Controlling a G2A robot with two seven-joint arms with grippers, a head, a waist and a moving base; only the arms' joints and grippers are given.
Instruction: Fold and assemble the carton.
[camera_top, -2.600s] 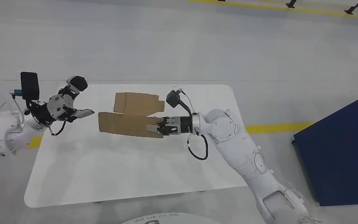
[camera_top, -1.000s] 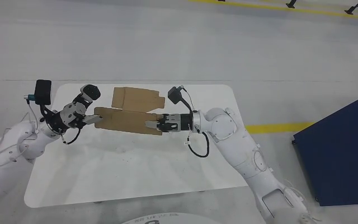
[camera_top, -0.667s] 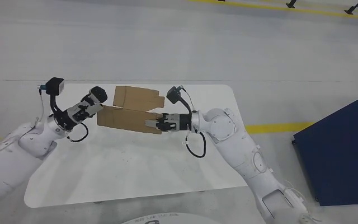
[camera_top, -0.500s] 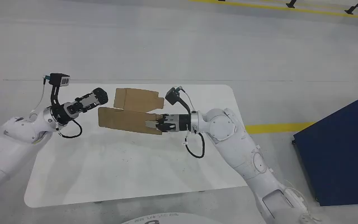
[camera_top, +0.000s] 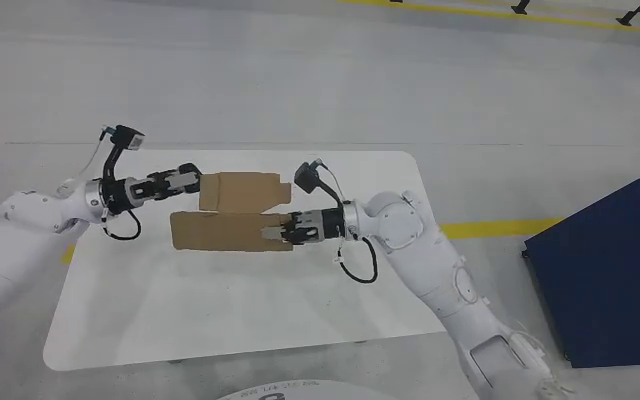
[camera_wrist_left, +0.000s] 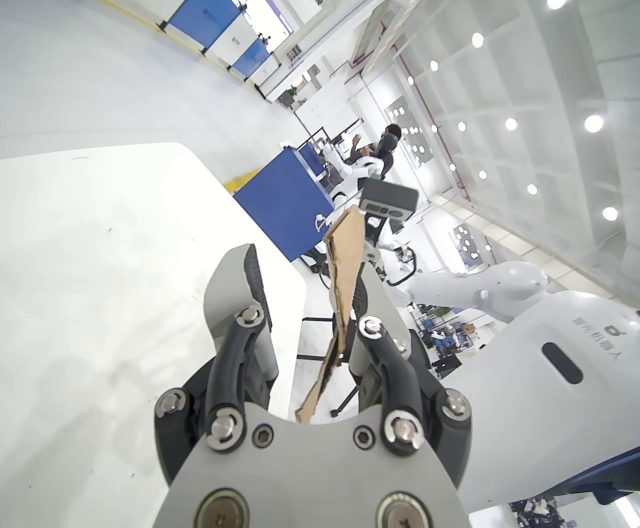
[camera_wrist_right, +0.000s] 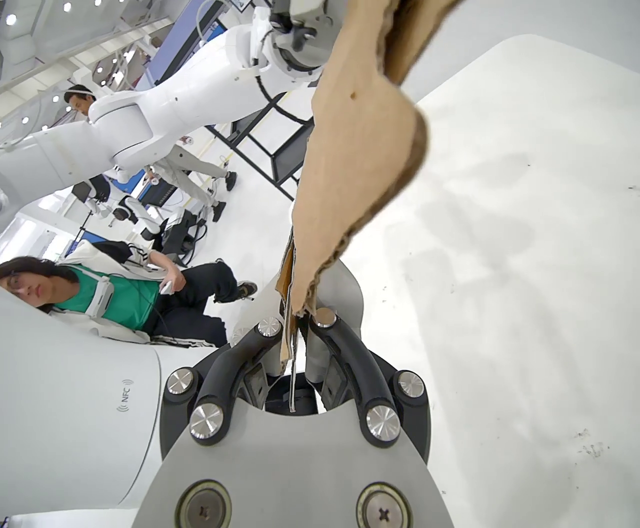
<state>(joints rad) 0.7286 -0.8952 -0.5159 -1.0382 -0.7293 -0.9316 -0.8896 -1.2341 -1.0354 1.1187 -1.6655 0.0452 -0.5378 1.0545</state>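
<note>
Carton (camera_top: 225, 232), mid-frame, looks light and floppy, so grip its ends. Right gripper (camera_wrist_right: 296, 320) pinches one edge; left gripper (camera_wrist_left: 307, 285) gapes around the other.

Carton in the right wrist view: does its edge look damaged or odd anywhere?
Yes. The carton has a ragged, frayed edge next to the right pincer, and its layers part there. The flap farther out curls instead of lying flat.

The right arm is bent at the elbow, its right gripper (camera_top: 272, 232) pointing toward the left arm and clamped on the carton (camera_top: 215, 231), while the left gripper (camera_top: 196, 181) faces it with fingers apart.
</note>
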